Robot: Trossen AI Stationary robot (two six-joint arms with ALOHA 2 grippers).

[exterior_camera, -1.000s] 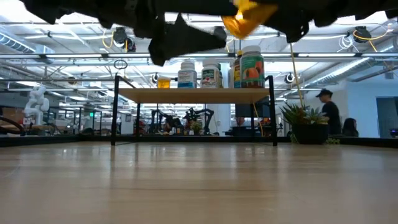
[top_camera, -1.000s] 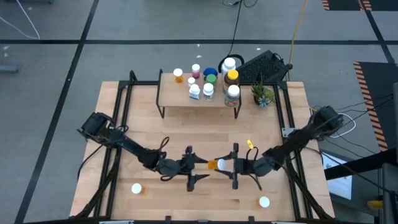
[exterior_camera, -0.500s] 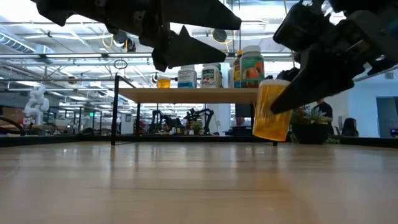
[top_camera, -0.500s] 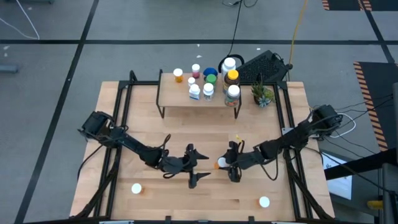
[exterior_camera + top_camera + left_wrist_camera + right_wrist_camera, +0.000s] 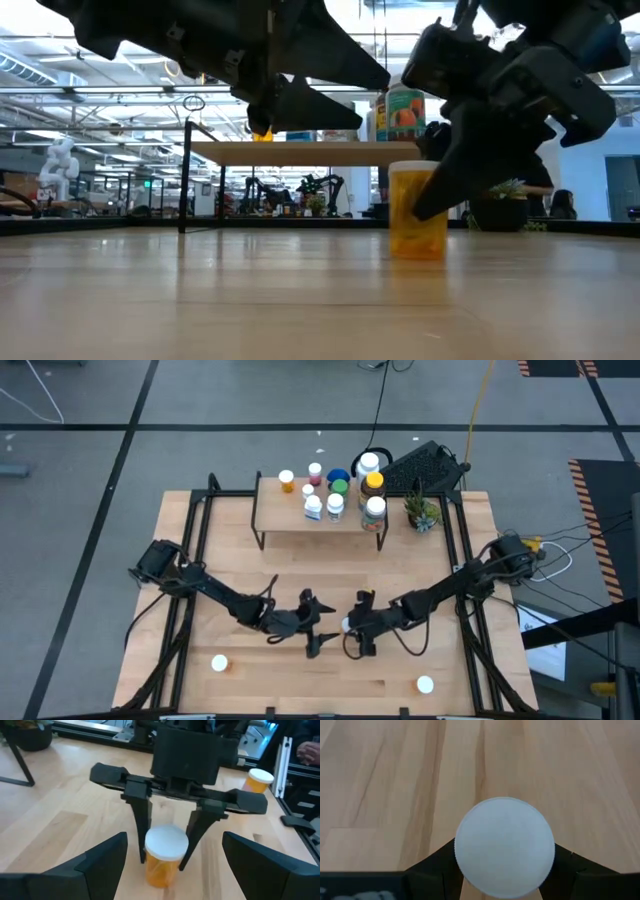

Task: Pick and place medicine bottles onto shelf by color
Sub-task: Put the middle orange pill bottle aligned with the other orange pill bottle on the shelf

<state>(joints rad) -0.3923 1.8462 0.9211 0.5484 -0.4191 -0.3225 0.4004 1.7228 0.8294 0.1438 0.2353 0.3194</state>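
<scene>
An orange medicine bottle [image 5: 417, 212] with a white cap [image 5: 505, 854] stands upright on the tabletop near the table's middle. My right gripper [image 5: 358, 626] is over it, fingers down, shut on it. To its left my left gripper [image 5: 316, 625] hangs open above the table and points at the bottle, touching nothing. The shelf [image 5: 285, 523] stands at the far edge on thin black legs and carries several bottles [image 5: 335, 493]. My right gripper pinches the orange bottle's top end, at the cap and the wall just under it [image 5: 150, 864], between its two fingers [image 5: 141, 830]. The fingers come from above, pointing down along the bottle. The bottle is upright, and its base [image 5: 417, 252] appears to rest on the table.
An orange bottle [image 5: 219, 663] stands near the table's front left, and another white-capped one [image 5: 425, 684] stands at the front right. A potted plant [image 5: 421, 512] stands right of the shelf. A dark keyboard [image 5: 425, 465] lies behind it.
My right gripper has tipped from level to pointing down, sunk toward the table and shifted a little toward the left edge. The orange bottle, held high and lying sideways a second ago, now stands upright on the tabletop. My left gripper stays open beside it.
</scene>
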